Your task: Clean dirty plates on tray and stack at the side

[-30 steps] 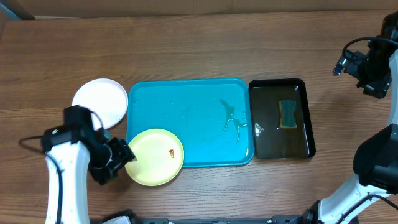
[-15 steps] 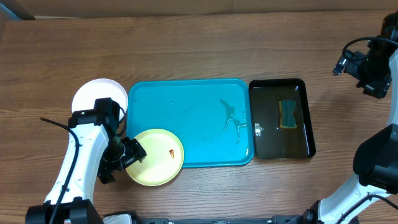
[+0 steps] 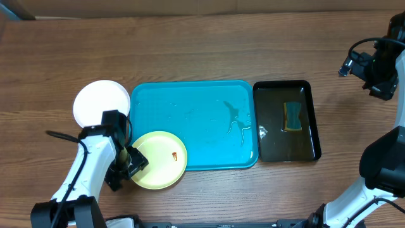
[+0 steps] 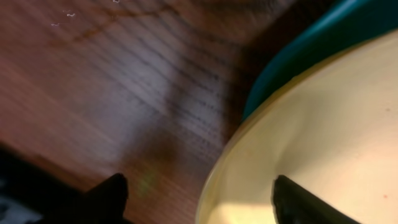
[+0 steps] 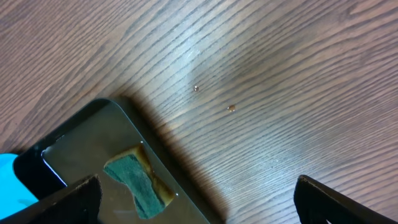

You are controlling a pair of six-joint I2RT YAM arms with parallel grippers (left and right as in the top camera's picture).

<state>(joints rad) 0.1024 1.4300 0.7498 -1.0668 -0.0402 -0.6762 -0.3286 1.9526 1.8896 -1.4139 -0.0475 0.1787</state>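
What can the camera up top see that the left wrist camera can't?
Only the overhead view shows the white plate on the table and the black tray with its sponge. Only the left wrist view shows, close up, the left gripper open, with the rim of the yellow-green plate between its fingers. Both show that plate and the blue tray.
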